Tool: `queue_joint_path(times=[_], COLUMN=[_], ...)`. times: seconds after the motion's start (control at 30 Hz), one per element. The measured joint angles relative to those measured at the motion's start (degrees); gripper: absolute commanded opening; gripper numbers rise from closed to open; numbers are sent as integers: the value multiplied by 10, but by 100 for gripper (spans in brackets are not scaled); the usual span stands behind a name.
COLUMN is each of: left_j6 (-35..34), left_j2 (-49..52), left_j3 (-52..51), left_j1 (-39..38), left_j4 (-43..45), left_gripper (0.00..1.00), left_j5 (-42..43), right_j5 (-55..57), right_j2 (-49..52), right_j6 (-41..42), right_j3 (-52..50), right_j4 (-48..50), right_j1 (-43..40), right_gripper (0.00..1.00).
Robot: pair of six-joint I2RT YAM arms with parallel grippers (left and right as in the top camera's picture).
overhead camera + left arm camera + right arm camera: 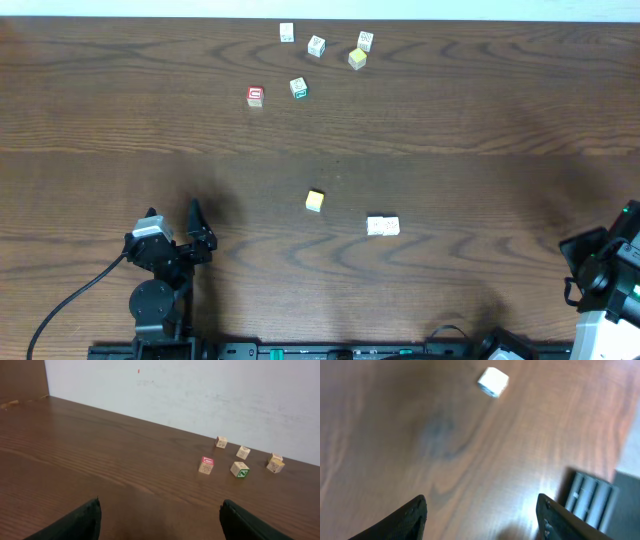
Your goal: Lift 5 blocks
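Hanging over the near left of the tabletop (90, 120), the left gripper (160, 510) is showing its fingers spread wide with nothing between them, well apart from every block. Moving rightward, the red-bordered block (255, 96) is sitting on the wood towards the far side, with the green-bordered block (298, 88) near it on its right. Closer to the middle, the yellow-orange block (315, 201) is resting alone. Just to its right and a little nearer, a pair of whitish blocks (383, 226) is lying side by side, touching. Along the far edge a loose group of whitish blocks (316, 46) is lying scattered, with a pale yellow block (357, 59) among them; which of these pale ones is meant for lifting I cannot tell. At the near right corner the right gripper (481, 505) is hovering above bare wood, fingers parted and gripping nothing. Judging by this, no block is being carried or raised: every one is sitting flat on the tabletop and both grippers are empty. As far as the pictures show, all five lifts are looking like work left to do, with a whitish block near the right gripper lying nearest the arms.
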Motion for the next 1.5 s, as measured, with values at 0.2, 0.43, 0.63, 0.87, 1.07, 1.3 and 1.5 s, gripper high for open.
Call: queue_joint_path(times=[0.2,0.43,0.63,0.87,1.07,1.3,1.5], left_j6=[0,0,0,0,0,0,0], left_j2=[0,0,0,0,0,0,0], left_j3=[0,0,0,0,0,0,0], left_j1=[0,0,0,0,0,0,0], left_j4=[0,0,0,0,0,0,0], left_gripper=[76,76,76,76,76,76,76], left_j5=[0,0,0,0,0,0,0], right_j5=[28,34,31,9,-9,-26,-26], right_j2=[1,38,99,168,223,279,307], right_j6=[37,55,60,62,62,62,62], right_j3=[-2,-2,-2,-2,-2,-2,-2], right_j4=[-8,11,58,126,181,247,274], right_j1=[-52,-103,-126,-167,-173,-173,-174], right_gripper=[73,73,73,72,70,70,70])
